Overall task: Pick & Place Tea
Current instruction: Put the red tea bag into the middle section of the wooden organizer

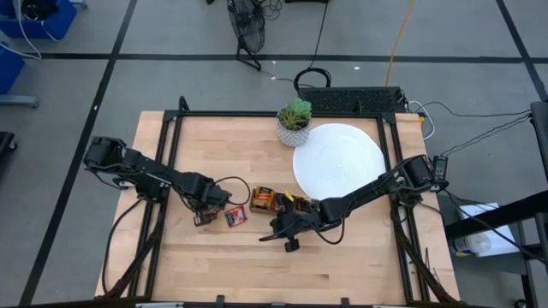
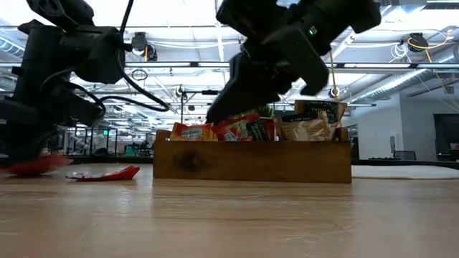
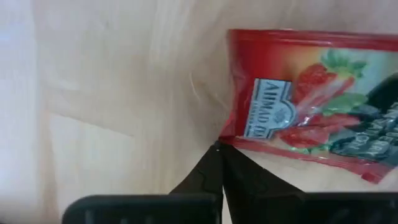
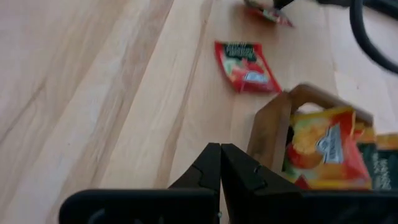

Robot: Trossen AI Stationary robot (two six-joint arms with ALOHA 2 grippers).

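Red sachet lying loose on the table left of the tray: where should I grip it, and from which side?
The red sachet lies flat on the table, so probably take one edge, coming from above. The edge facing away from the tray looks clearest.

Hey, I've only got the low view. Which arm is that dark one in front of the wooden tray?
Observer: The right arm. From above, its hand sits beside the tray, not over it.
Operator: Are its fingers open?
Observer: No, its wrist view shows them shut with nothing between them.
Operator: How many sachets lie loose on the table?
Observer: Two: a red sachet between the tray and the left hand, and a second sachet right at that hand.
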